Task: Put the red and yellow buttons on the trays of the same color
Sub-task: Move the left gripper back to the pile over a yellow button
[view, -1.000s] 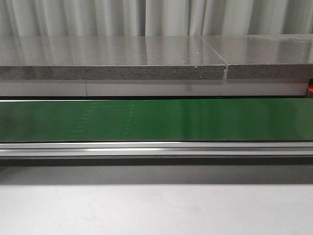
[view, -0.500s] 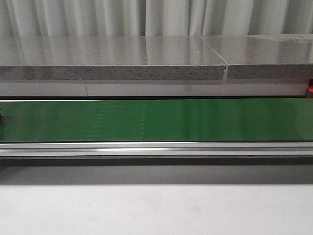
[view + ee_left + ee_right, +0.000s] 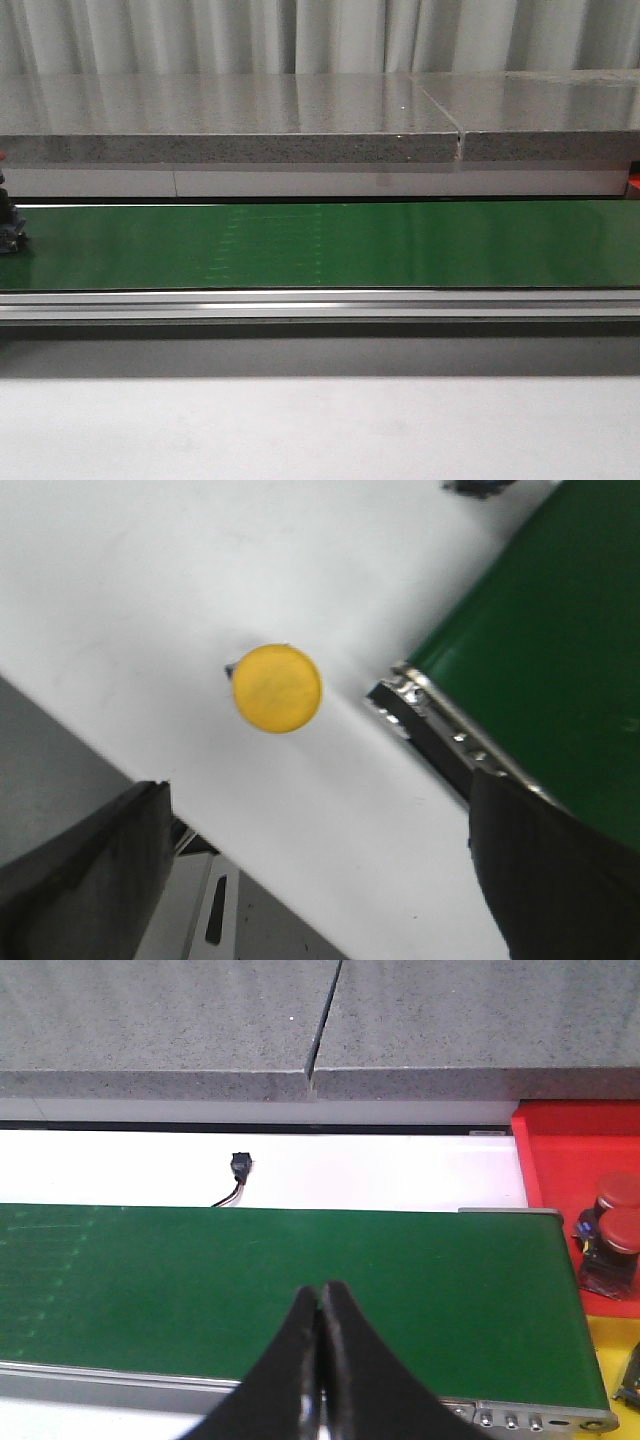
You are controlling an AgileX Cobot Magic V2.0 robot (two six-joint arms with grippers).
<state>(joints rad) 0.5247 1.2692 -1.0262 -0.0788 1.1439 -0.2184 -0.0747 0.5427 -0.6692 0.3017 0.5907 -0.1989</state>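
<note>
Handling: yellow button (image 3: pixel 278 688) looks small, hard and light, with a smooth domed cap that could slip; a judgement only.
Grip point: best taken across the cap's rim or the dark body peeking out under it, squarely, so it does not pop free.
Yellow button place: on the white tabletop (image 3: pixel 150 600), centred ahead of the left jaws and between their two dark tips, beside the green conveyor belt (image 3: pixel 560 680) end.
Left jaws (image 3: pixel 320 880): spread wide, nothing between them, hovering above the button.
Right jaws (image 3: pixel 322 1360): pressed together, empty, over the near edge of the belt.
Red buttons (image 3: pixel 612 1215): two already stand in the red tray (image 3: pixel 570 1150), ahead and off to one side of the right jaws.
Yellow tray: only a yellow corner shows; details unclear.
</note>
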